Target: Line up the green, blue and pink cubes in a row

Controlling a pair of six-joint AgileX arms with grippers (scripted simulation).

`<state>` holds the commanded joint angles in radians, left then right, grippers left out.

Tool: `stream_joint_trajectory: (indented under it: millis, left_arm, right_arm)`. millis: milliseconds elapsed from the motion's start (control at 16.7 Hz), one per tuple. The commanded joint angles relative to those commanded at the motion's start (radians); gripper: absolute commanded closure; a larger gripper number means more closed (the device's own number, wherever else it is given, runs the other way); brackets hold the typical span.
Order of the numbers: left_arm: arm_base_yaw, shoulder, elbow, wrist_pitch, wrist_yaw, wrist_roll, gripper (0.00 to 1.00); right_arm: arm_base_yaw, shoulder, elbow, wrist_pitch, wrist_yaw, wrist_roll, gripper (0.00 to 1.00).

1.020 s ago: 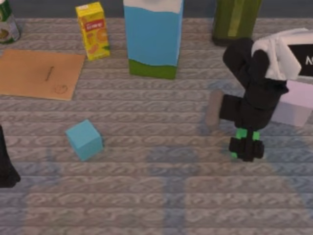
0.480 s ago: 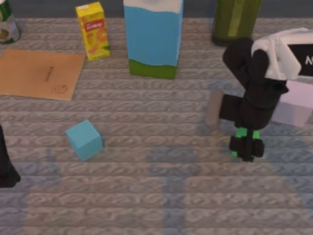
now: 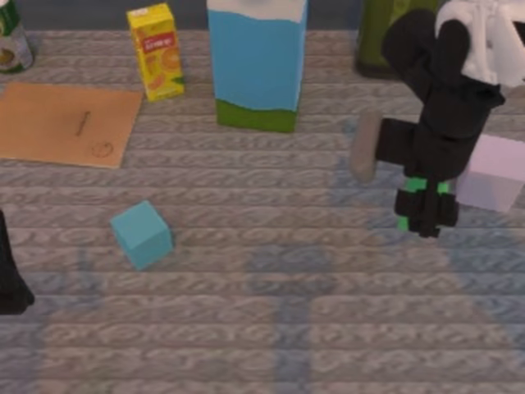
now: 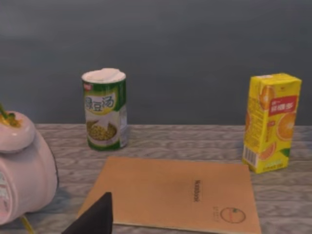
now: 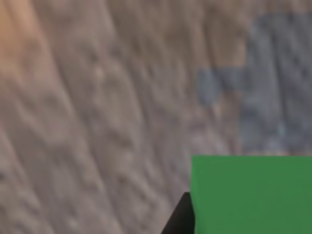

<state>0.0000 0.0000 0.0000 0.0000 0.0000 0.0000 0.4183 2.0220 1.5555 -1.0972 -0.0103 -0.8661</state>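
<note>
Your right gripper point(image 3: 426, 215) is clamped on the green cube point(image 3: 417, 185), w/ green showing between the black fingers, off the table at approx 3 o'clock. You look mid-carry: next you need a drop spot that leaves room for a row. The pink cube point(image 3: 492, 174) sits just beside the gripper toward 3 o'clock; the blue cube point(image 3: 142, 235) lies well apart at 9 o'clock. The left gripper point(image 3: 10, 279) is parked at the 9 o'clock edge; can't tell its fingers.
</note>
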Motion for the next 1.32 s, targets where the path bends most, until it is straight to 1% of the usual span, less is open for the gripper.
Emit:
stream_joint_trajectory:
  millis: [240, 360, 540, 840, 960, 1320]
  left_arm:
    - [0.000, 0.000, 0.000, 0.000, 0.000, 0.000, 0.00]
    - [0.000, 0.000, 0.000, 0.000, 0.000, 0.000, 0.00]
    - [0.000, 0.000, 0.000, 0.000, 0.000, 0.000, 0.00]
    - [0.000, 0.000, 0.000, 0.000, 0.000, 0.000, 0.00]
    - [0.000, 0.000, 0.000, 0.000, 0.000, 0.000, 0.00]
    - [0.000, 0.000, 0.000, 0.000, 0.000, 0.000, 0.00]
  right_arm:
    - [-0.004, -0.001, 0.002, -0.004, 0.000, 0.002, 1.00]
    - [0.011, -0.012, -0.009, -0.004, 0.000, 0.003, 1.00]
    - [0.090, -0.079, -0.075, -0.003, -0.001, 0.015, 1.00]
    - [0.278, -0.227, -0.226, -0.002, -0.003, 0.031, 1.00]
    - [0.322, -0.264, -0.262, -0.001, -0.004, 0.035, 1.00]
    - [0.324, -0.261, -0.278, 0.015, -0.004, 0.039, 1.00]
